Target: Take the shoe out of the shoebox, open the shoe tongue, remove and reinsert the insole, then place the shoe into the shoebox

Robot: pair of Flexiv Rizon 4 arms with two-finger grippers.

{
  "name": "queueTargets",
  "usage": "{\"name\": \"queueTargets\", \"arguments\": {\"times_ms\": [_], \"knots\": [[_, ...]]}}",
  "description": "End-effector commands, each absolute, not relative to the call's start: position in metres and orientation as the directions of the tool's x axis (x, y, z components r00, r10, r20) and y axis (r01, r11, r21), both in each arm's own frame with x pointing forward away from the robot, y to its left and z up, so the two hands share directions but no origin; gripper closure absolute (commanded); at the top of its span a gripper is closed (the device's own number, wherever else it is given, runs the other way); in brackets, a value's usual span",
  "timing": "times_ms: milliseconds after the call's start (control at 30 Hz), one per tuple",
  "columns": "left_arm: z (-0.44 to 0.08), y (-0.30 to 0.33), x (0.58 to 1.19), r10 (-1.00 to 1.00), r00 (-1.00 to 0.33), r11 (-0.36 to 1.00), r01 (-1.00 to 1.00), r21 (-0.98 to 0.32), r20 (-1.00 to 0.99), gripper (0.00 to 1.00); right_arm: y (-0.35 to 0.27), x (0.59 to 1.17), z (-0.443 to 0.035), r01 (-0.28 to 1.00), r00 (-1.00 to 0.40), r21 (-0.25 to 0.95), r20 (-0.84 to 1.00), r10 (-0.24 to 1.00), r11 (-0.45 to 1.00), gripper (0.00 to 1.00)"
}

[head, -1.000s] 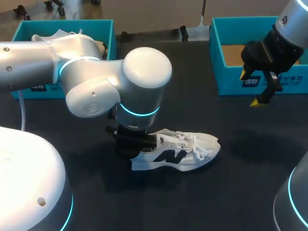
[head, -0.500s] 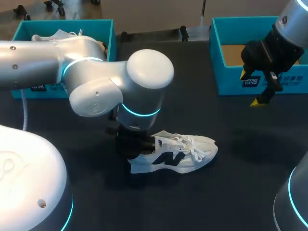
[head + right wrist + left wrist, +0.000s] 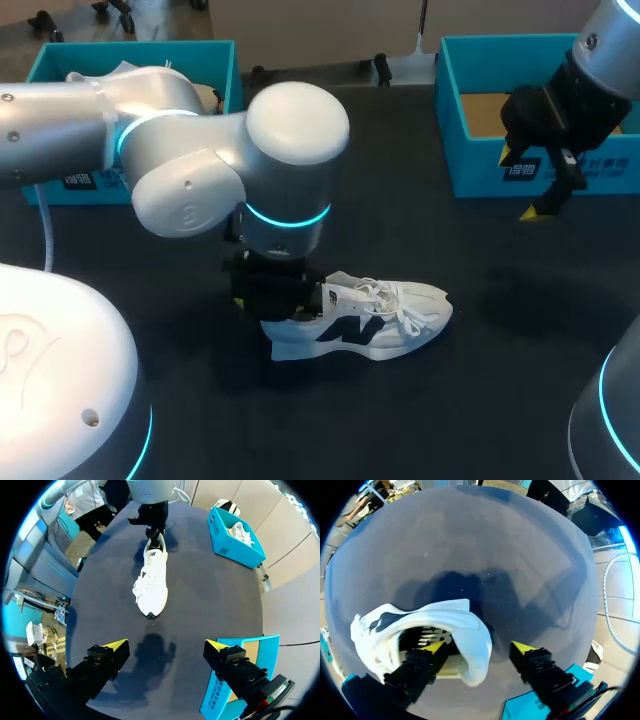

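Note:
A white sneaker [image 3: 365, 320] with a dark side logo lies on the black table, toe to the right. My left gripper [image 3: 272, 298] stands over its heel. In the left wrist view the left gripper [image 3: 478, 647] is open: one finger [image 3: 432, 649] is inside the shoe [image 3: 420, 622], and the other finger [image 3: 524, 649] stands clear outside the heel wall. My right gripper [image 3: 545, 195] hangs open and empty above the table in front of the right teal shoebox [image 3: 460, 150]. In its own view the right gripper [image 3: 166, 645] is far from the sneaker [image 3: 152, 580].
A second teal box [image 3: 215, 60] at the back left holds another white shoe [image 3: 120, 72]. My left arm's bulky elbow [image 3: 290, 150] looms over the table's middle left. Bare black tabletop lies between the sneaker and the right box.
My left gripper has opened and let go of the sneaker's heel. The sneaker has shifted slightly left and settled on the table. My right arm has not moved.

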State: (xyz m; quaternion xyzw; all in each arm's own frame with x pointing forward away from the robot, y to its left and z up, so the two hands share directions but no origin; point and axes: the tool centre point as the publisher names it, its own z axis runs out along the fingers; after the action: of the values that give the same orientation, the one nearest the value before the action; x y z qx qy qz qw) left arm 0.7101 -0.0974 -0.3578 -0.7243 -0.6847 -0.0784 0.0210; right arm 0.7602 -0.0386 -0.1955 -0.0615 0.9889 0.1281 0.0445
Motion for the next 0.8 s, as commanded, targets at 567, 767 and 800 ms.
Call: {"name": "queueTargets", "arguments": {"times_ms": [567, 767, 800], "knots": [[-0.296, -0.056, 0.709, 0.913, -0.34, 0.339, 0.94, -0.045, -0.226, 0.0, -0.037, 0.761, -0.197, -0.132, -0.989, 0.244, -0.102, -0.11, 0.961, 0.0], [-0.287, -0.036, 0.69, 0.87, -0.402, 0.365, 0.915, -0.175, -0.285, 0.0, -0.037, 0.761, -0.197, -0.132, -0.989, 0.244, -0.102, -0.11, 0.961, 0.0], [-0.287, -0.036, 0.69, 0.87, -0.402, 0.365, 0.915, -0.175, -0.285, 0.0, -0.037, 0.761, -0.197, -0.132, -0.989, 0.244, -0.102, -0.11, 0.961, 0.0]]}}
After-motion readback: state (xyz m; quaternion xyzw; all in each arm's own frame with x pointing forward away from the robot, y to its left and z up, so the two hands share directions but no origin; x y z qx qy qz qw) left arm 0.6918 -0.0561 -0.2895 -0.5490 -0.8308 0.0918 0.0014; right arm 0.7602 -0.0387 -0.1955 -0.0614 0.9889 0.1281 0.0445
